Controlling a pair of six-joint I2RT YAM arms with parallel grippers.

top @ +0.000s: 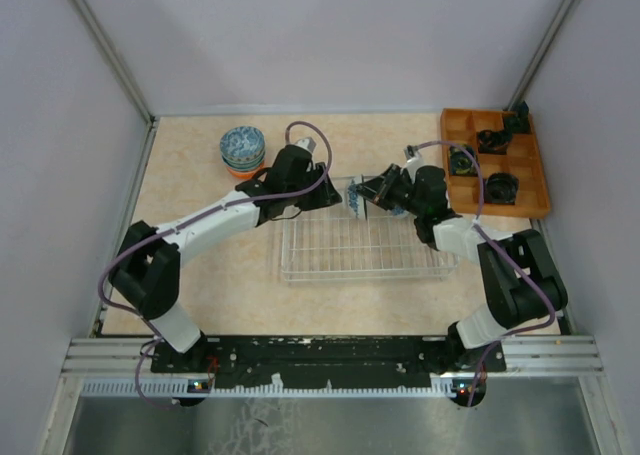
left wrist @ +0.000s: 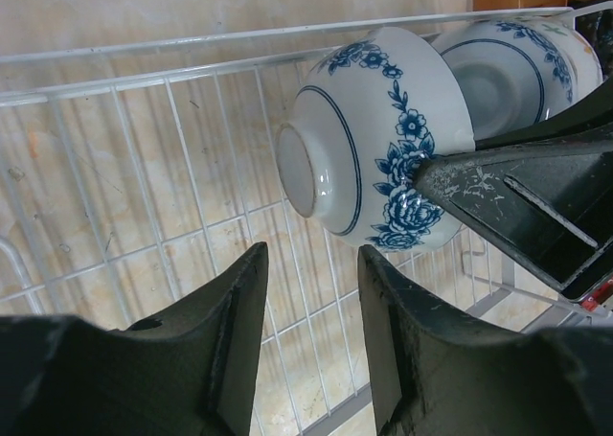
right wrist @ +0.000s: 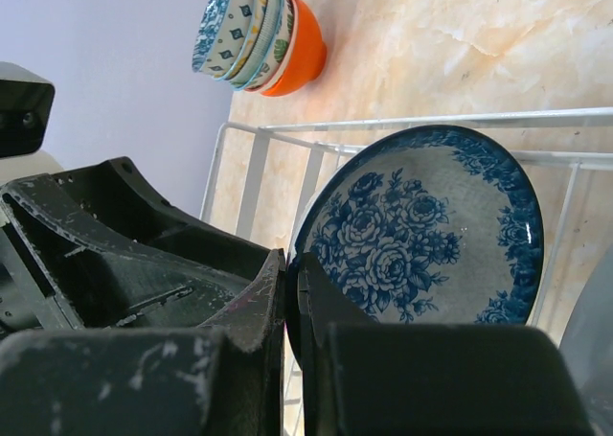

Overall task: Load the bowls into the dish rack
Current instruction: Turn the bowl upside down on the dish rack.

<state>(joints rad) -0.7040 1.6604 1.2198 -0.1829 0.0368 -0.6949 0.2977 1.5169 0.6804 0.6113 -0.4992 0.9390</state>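
Note:
The dish rack (top: 330, 255) is a pale wire basket mid-table. My right gripper (top: 372, 189) is shut on the rim of a white bowl with blue flowers (top: 356, 203) and holds it on edge inside the rack's far side. In the right wrist view the gripper (right wrist: 293, 263) pinches the rim of this bowl (right wrist: 431, 225). A second blue-patterned bowl (left wrist: 517, 62) stands on edge to the right of the held bowl (left wrist: 383, 139). My left gripper (left wrist: 311, 311) is open and empty, just left of the held bowl, over the rack floor (left wrist: 144, 196). A stack of bowls, orange at the bottom (top: 242, 150), sits at the far left.
An orange wooden compartment tray (top: 530, 200) with black items stands at the far right. The two grippers are close together over the rack's far edge. The bowl stack also shows in the right wrist view (right wrist: 259, 34), beyond the rack's wire rim (right wrist: 287, 129). Walls enclose the table.

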